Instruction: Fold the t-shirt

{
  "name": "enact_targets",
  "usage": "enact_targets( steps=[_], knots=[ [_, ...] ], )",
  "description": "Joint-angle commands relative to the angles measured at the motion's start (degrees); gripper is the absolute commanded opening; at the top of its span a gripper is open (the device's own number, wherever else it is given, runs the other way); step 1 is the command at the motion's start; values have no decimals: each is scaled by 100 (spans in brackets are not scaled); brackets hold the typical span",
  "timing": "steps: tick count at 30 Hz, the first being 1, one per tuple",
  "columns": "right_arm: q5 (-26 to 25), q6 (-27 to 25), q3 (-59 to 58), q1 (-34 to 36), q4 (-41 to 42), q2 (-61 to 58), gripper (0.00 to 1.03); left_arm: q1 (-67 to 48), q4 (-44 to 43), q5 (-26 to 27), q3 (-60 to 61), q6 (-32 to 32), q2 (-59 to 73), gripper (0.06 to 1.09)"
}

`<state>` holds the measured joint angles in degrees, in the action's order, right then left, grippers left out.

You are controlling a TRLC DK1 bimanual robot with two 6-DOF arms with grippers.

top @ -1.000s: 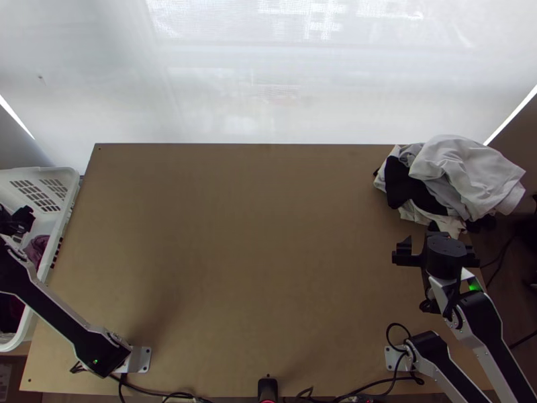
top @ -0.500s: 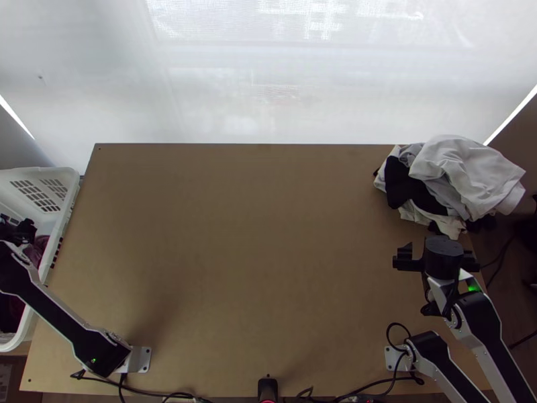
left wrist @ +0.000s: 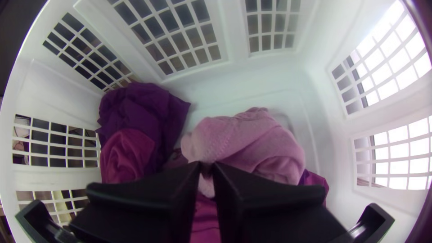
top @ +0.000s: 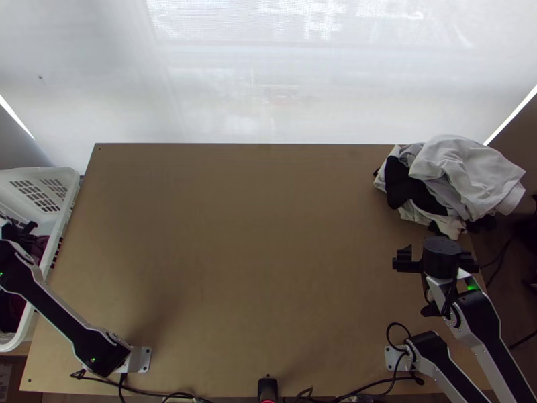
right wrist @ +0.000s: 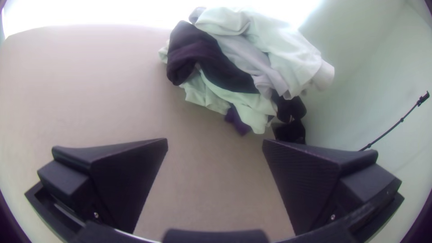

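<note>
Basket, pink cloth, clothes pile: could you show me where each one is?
Basket [top: 66, 173]: top view, on its far right corner.
Pink cloth [left wrist: 256, 139]: left wrist view, on its folds.
Clothes pile [top: 463, 168]: top view, on its white upper part.

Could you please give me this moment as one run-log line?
left gripper: shut, at pink cloth in white basket, hold unclear | right gripper: open, near bunched clothes at table corner

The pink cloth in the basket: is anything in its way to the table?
Yes: the white basket's side wall stands between the pink cloth and the wooden table, so it'd probably need lifting over. I see nothing between the cloth and the left pincer.
</note>
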<state>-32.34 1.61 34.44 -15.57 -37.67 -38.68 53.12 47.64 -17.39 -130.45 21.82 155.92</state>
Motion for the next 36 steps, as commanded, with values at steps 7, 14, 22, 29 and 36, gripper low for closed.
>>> enact_targets(
  steps=[7, 14, 22, 29, 36],
  knots=[
    [-1, 94, 19, 2, -144, 62, 98, 58, 149, -423, 248, 59, -457, 9],
    [-1, 121, 19, 10, -144, 167, 98, 67, 369, -81, 257, 59, -1380, 9],
    [-1, 121, 11, 63, -127, 352, 98, -294, 729, 350, 240, 173, -2979, 9],
    [-1, 129, 19, 107, -127, 554, 98, -804, 395, 385, 73, 76, -4280, 9],
    [-1, 138, 11, 160, -127, 695, 98, -1348, -686, 394, 81, -20, -5458, 9]
  ],
)
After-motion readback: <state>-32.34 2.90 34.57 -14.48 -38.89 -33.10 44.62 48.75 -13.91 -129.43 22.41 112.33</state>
